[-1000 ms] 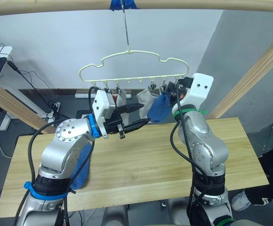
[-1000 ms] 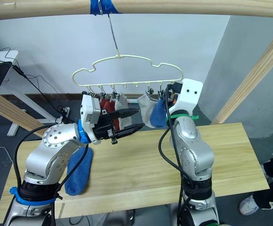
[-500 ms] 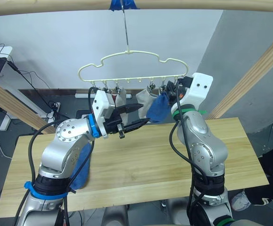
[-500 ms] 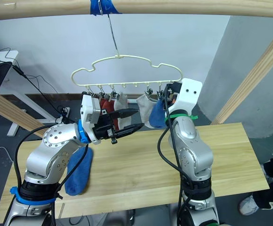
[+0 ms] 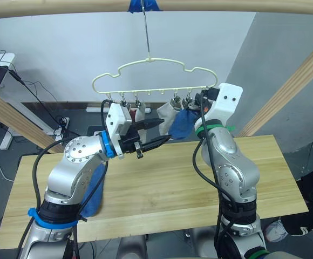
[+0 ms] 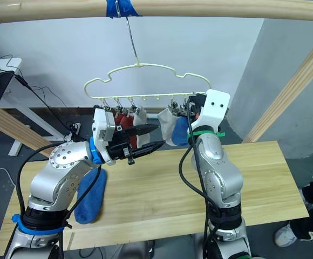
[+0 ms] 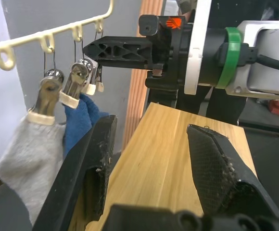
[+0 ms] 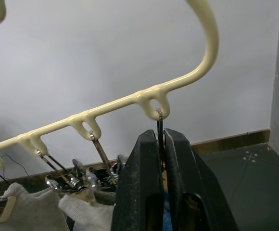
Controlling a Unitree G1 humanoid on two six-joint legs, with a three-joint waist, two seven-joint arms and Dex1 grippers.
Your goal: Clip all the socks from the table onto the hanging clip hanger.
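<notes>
The cream clip hanger [image 5: 151,60] hangs by its hook over the table [image 5: 167,183]. On its clips hang two red socks [image 6: 121,120], a grey sock [image 6: 138,115], another grey sock [image 5: 166,114] and a blue sock [image 5: 182,124]. A second blue sock [image 6: 89,197] lies on the table's left side, partly behind my left arm. My left gripper [image 5: 164,131] is open and empty, just left of the hanging blue sock. My right gripper [image 8: 159,137] is up at the hanger's right end, shut on the wire of the end clip [image 7: 94,80].
A thick wooden crossbar with blue tape [image 5: 143,4] carries the hook. Slanted wooden beams stand at the right [image 5: 291,86] and at the left [image 5: 11,116]. Cables and a power strip [image 5: 59,121] lie on the floor behind the table.
My right gripper has risen slightly and shut on the wire of the end clip. My left arm has stayed where it was.
</notes>
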